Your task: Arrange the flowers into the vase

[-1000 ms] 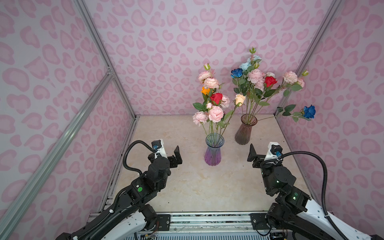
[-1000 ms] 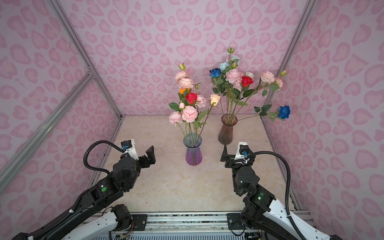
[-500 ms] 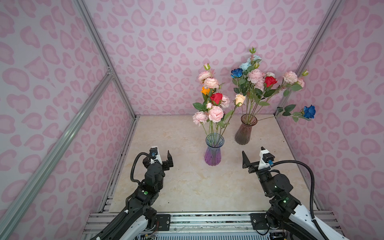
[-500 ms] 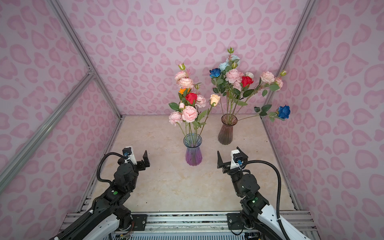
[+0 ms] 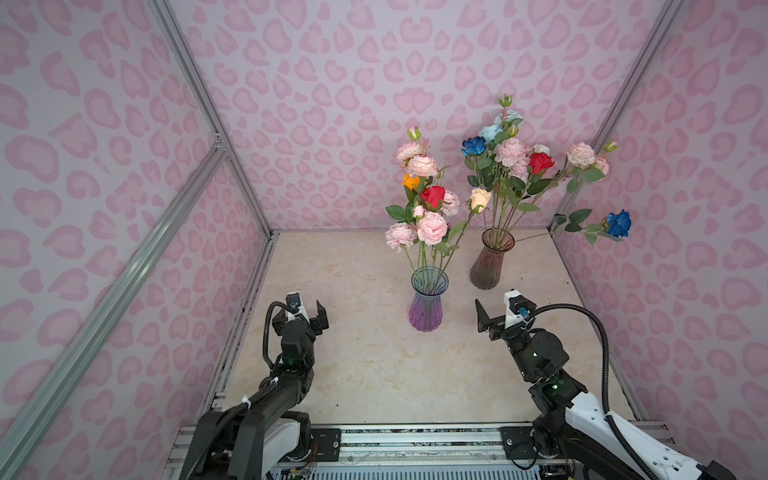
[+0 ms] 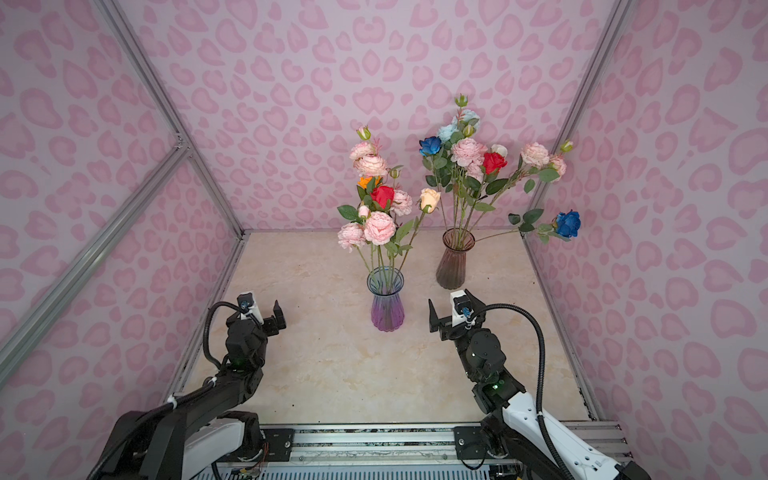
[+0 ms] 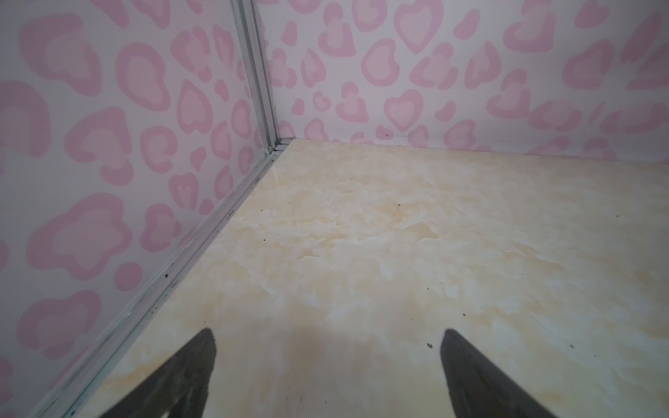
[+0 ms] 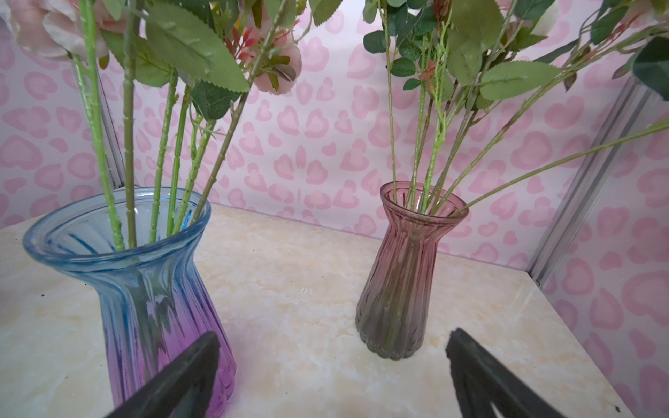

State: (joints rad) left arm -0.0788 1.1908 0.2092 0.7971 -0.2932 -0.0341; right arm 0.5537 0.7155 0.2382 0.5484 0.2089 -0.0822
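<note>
Flowers [image 5: 432,226] stem-upright in the purple vase [image 5: 428,309] and brown vase [image 5: 487,266] on the bench [image 5: 374,365], at 9 and 12 o'clock from the nearer right end effector [image 5: 496,311], wide open and empty like the left end effector [image 5: 306,308].

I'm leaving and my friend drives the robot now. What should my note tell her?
Left gripper: open, empty, above bare table.
Right gripper: open, empty, facing the blue-purple vase and the brown vase.
Flowers: all stand in those two vases; none seen on the table.
Done: arranging looks finished.
Left: perhaps straighten the dark blue rose leaning far out of the brown vase.
</note>
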